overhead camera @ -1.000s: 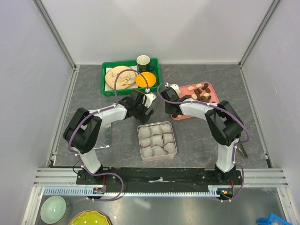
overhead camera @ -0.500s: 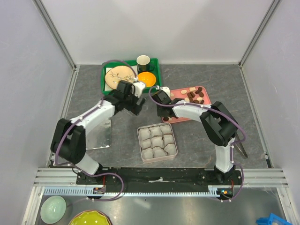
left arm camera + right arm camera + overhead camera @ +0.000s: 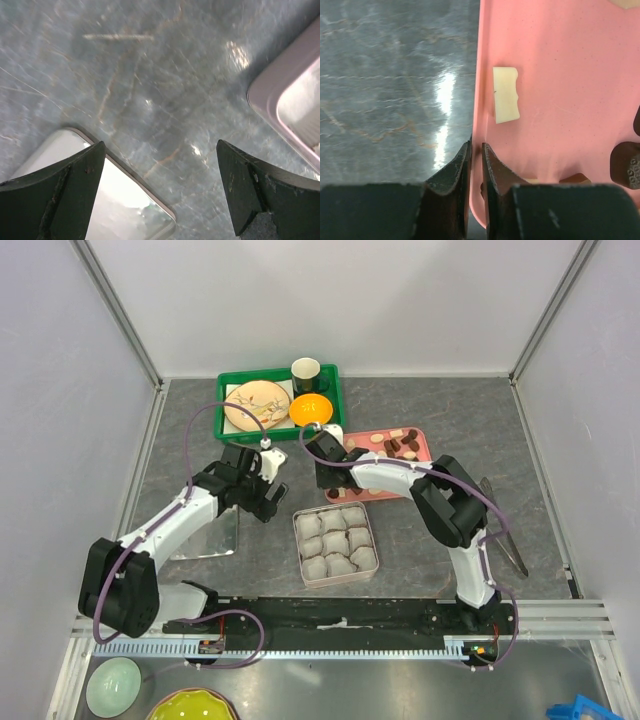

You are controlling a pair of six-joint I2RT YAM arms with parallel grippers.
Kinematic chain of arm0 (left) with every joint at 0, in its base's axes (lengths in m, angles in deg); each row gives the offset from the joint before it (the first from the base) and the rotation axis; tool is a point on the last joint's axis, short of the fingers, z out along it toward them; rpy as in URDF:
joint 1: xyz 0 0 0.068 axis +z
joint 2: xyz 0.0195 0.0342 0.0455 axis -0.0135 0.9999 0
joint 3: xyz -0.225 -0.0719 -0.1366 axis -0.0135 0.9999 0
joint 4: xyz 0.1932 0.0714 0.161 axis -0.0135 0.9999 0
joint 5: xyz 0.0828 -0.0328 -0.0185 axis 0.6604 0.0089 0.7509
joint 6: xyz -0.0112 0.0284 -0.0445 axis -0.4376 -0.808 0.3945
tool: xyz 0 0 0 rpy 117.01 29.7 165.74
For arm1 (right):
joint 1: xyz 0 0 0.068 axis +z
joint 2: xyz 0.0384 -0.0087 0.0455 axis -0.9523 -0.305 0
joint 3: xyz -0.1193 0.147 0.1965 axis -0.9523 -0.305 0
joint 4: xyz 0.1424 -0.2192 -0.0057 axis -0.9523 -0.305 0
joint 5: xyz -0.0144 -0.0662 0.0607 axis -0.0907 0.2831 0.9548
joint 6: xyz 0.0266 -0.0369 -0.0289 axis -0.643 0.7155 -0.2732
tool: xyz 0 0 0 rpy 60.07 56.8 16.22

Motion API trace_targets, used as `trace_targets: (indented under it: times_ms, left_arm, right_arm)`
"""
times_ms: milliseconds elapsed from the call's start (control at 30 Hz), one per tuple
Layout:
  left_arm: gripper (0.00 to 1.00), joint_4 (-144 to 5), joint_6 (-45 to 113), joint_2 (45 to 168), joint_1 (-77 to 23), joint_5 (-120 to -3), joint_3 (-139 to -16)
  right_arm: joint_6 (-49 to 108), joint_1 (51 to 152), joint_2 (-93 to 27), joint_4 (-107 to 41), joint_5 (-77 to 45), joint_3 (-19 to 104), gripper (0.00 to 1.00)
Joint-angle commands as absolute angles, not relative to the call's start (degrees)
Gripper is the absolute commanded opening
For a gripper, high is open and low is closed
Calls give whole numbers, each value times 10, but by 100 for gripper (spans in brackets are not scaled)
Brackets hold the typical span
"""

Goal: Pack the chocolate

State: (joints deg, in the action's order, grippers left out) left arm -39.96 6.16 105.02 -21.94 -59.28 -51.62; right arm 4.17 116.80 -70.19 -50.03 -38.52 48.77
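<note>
The pink tray [image 3: 560, 75] is pinched at its rim by the narrowed right end effector [image 3: 475, 147], lower centre, the left end effector [image 3: 160, 147] standing wide and empty; chocolate [image 3: 506, 95] may be spilled if that rim slips.

A grey marbled table [image 3: 420, 400] carries a green tray [image 3: 222, 405] at upper centre, a pink tray [image 3: 424, 445] just below it, a square tin [image 3: 296, 545] mid-frame, a metal lid [image 3: 215, 535] left, and tongs [image 3: 514, 558] right.

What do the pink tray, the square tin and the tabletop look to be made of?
Pink tray: likely plastic, matte, finely speckled, rounded moulded rim. Square tin: probably thin metal, pale shiny rim. Tabletop: grey veined stone look, glossy glare; stone or laminate, cannot tell.
</note>
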Motion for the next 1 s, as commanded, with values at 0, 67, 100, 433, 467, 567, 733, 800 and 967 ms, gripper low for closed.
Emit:
trace_targets:
  times_ms: [0, 67, 100, 433, 467, 567, 733, 800, 967]
  left_arm:
    - [99, -402, 43, 1030, -222, -603, -523]
    - [99, -402, 50, 1024, -222, -603, -525]
    - [99, -402, 54, 1023, -221, -603, -528]
    - [99, -412, 69, 1023, -221, -602, -514]
    - [99, -414, 68, 1026, -222, -604, -514]
    - [99, -416, 64, 1036, -227, -617, -520]
    - [99, -423, 47, 1071, -271, -614, -529]
    - [99, -423, 35, 1085, -291, -611, -532]
    - [99, -410, 11, 1088, -298, -606, -539]
  right_arm:
    - [14, 1200, -737, -511, -355, 523, 19]
    - [10, 1205, -747, -511, -351, 543, 19]
    - [10, 1206, -750, -511, -349, 550, 20]
    - [67, 1178, -655, -546, -404, 544, 61]
    - [72, 1158, -636, -548, -406, 533, 63]
    - [91, 1097, -552, -564, -427, 479, 66]
    - [100, 993, -453, -664, -496, 412, 64]
    - [98, 956, -438, -715, -539, 399, 64]
    - [99, 884, -394, -744, -546, 348, 64]
